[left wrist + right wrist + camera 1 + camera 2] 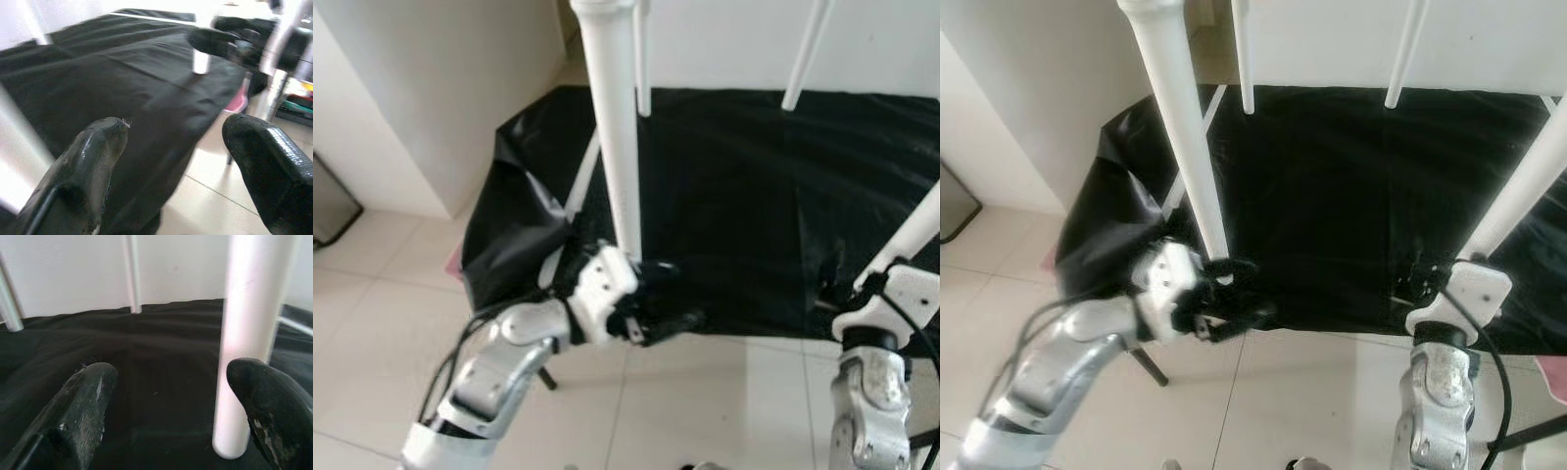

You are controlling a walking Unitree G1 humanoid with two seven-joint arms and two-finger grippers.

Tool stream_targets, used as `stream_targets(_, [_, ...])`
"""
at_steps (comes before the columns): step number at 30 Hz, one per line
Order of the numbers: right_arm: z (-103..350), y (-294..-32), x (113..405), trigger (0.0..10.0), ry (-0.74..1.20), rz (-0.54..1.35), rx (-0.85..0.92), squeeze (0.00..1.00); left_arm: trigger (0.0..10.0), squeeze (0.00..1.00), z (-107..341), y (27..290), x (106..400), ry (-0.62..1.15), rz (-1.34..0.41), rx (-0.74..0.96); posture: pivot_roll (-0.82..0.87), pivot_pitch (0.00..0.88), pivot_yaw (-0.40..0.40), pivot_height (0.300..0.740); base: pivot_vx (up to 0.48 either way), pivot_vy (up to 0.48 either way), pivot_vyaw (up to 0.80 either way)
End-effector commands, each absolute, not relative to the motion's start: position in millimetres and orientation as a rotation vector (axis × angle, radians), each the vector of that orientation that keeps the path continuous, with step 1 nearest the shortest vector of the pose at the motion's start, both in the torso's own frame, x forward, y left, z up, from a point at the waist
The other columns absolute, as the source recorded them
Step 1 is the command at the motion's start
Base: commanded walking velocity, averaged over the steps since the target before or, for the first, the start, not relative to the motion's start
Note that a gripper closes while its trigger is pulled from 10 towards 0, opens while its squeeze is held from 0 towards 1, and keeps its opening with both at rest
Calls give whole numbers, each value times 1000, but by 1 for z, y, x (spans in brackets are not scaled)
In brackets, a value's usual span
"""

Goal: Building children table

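Left eye view: nearest you, your left gripper (pixel 658 305) sat at the foot of the near white leg (pixel 615 127), fingers spread, probably to steady it. Your right gripper (pixel 171 406) was also spread, its leg (pixel 247 333) just beside one finger and not pinched. Beyond, the upright table on black cloth (pixel 754 196) had two far legs (pixel 806 54). You had no containers here.
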State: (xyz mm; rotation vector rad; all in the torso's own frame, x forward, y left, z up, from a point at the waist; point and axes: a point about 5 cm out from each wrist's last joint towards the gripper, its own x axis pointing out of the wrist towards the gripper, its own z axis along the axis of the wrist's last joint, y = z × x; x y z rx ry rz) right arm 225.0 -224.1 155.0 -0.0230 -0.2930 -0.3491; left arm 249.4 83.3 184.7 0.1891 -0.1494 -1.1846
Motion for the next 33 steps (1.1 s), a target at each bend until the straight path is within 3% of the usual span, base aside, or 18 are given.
stream_targets(1, [155, -218, 223, 10000, -302, -312, -21, 0, 10000, 0, 184, 86, 244, -159, -1213, 184, 34, 48, 14, 740, 0, 0, 0])
stream_targets(16, [138, -189, 214, 10000, -227, 31, -56, 0, 10000, 0, 162, 96, 227, -175, -1175, 260, 33, 44, 9, 740, 0, 0, 0])
stream_targets(19, [130, -174, 208, 10000, -192, 169, -55, 0, 10000, 0, 151, 103, 221, -148, -1154, 243, 32, 44, 7, 740, 0, 0, 0])
stream_targets(33, [90, -171, 182, 10000, 29, 514, -107, 0, 10000, 0, 101, 125, 206, 4, -1139, 296, 33, 49, 5, 740, 0, 0, 0])
